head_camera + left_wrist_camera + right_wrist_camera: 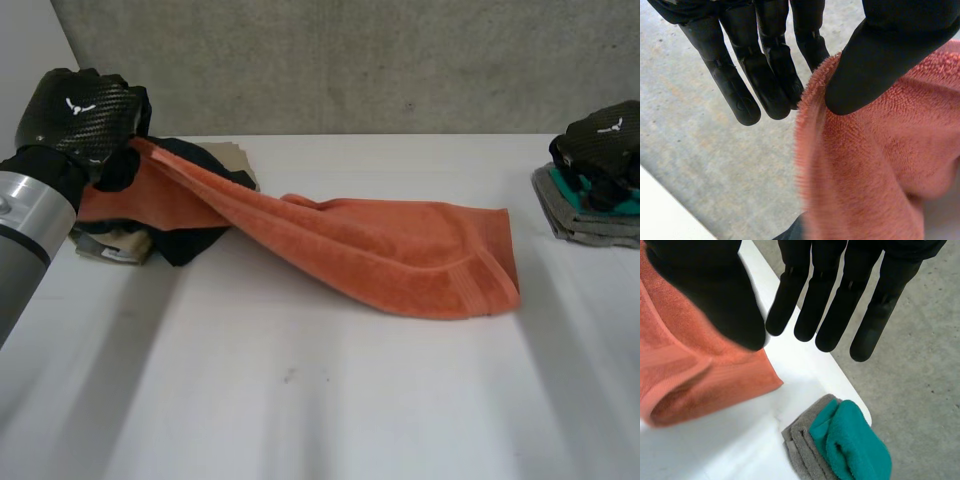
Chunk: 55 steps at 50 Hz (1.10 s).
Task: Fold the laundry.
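At the left side of the table [320, 400], the left hand [85, 112] seems to pinch an edge of the orange towel [400, 250] between thumb and fingers; its other end lies mid-table. The right hand [600, 135] hovers, fingers straight, above folded cloths [580, 222].

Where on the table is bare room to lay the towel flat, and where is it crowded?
Free: the wide near part of the table, in front of the orange towel; a narrower strip between towel and folded stack. Crowded: the far left, with the clothes pile at the left hand.

A white table [300, 400] meets a grey concrete wall [350, 60].
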### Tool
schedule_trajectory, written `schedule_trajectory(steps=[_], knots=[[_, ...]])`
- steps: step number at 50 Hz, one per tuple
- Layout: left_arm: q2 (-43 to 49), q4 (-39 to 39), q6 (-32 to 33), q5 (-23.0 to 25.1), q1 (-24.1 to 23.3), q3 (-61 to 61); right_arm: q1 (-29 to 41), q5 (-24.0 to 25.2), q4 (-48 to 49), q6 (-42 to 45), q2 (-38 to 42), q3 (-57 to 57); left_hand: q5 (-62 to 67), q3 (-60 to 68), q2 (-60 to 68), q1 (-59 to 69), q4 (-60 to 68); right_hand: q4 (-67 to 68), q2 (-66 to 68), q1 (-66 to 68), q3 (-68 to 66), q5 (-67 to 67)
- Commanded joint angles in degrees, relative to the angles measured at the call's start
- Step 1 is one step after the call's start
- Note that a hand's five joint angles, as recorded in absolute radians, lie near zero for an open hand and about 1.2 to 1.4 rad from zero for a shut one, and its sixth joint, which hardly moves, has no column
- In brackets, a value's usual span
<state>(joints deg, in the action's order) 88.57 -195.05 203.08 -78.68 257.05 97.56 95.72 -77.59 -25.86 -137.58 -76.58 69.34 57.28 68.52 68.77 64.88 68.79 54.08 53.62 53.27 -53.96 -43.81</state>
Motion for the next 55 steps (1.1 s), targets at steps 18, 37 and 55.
schedule_trajectory(steps=[18, 37, 55], knots=[[3.4, 0.2, 0.3, 3.7, -0.3, 6.2, 7.4, -1.0, 8.5, -14.3, 22.3, -2.7, 12.7, 11.5, 11.2, 15.1, 11.2, -30.9, -30.4, -30.1, 30.8, 30.6], [3.3, -0.2, 0.3, 4.0, 0.1, 8.3, 10.2, -9.9, 8.5, -16.5, 34.8, -13.2, 12.7, 11.5, 11.2, 15.1, 11.2, -14.3, -13.8, -13.5, 14.2, 14.0], [1.0, 2.8, 1.4, 3.8, 2.9, 2.6, 7.6, -6.8, 0.4, -3.8, 1.9, -5.9, 12.7, 11.5, 11.2, 15.1, 11.2, 25.9, 26.4, 26.7, -26.0, -26.2]])
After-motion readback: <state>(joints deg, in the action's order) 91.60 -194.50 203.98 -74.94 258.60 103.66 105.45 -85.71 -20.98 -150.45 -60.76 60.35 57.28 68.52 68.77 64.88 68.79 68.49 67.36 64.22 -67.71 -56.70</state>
